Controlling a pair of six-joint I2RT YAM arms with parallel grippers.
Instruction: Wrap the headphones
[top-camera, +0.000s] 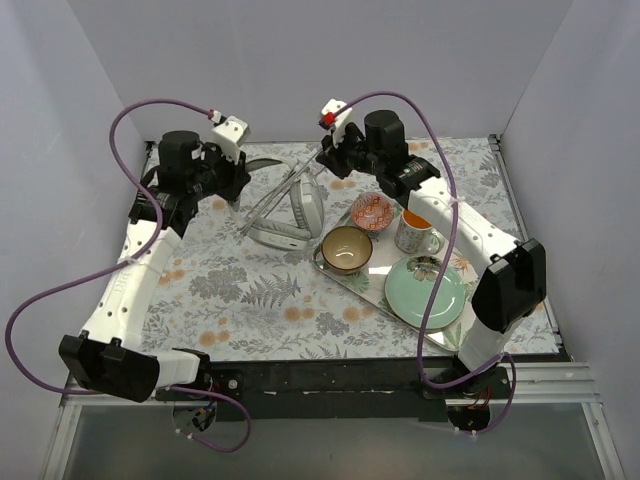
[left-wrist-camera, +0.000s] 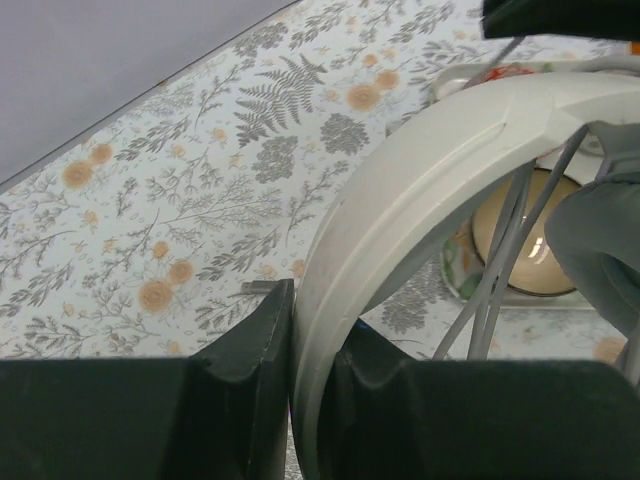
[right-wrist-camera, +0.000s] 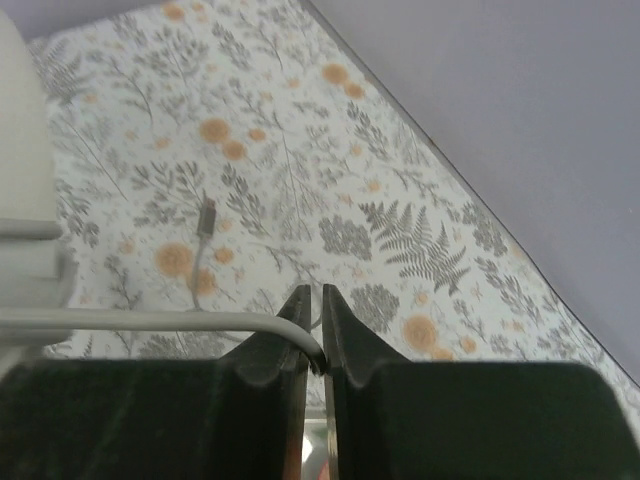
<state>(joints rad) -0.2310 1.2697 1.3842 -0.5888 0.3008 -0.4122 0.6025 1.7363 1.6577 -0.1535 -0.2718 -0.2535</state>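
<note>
The light grey-white headphones (top-camera: 290, 215) are held up in the air over the back middle of the floral tablecloth, earcups toward me. My left gripper (top-camera: 256, 170) is shut on their headband; in the left wrist view the wide headband (left-wrist-camera: 410, 190) sits clamped between my fingers (left-wrist-camera: 262, 340). Several strands of the thin grey cable (left-wrist-camera: 500, 250) run across the headband's arc. My right gripper (top-camera: 323, 156) is shut on the cable (right-wrist-camera: 150, 320), which runs taut leftward from the jaws (right-wrist-camera: 312, 305). The cable's plug end (right-wrist-camera: 207, 215) lies on the cloth beyond. In the top view the cable (top-camera: 280, 190) stretches diagonally across the headphones.
A metal tray (top-camera: 335, 272) right of the headphones holds a tan bowl (top-camera: 346, 248), a red patterned bowl (top-camera: 372, 211), a mug (top-camera: 415, 233) and a green plate (top-camera: 425, 290). The tan bowl (left-wrist-camera: 540, 240) shows behind the headband. Grey walls enclose back and sides.
</note>
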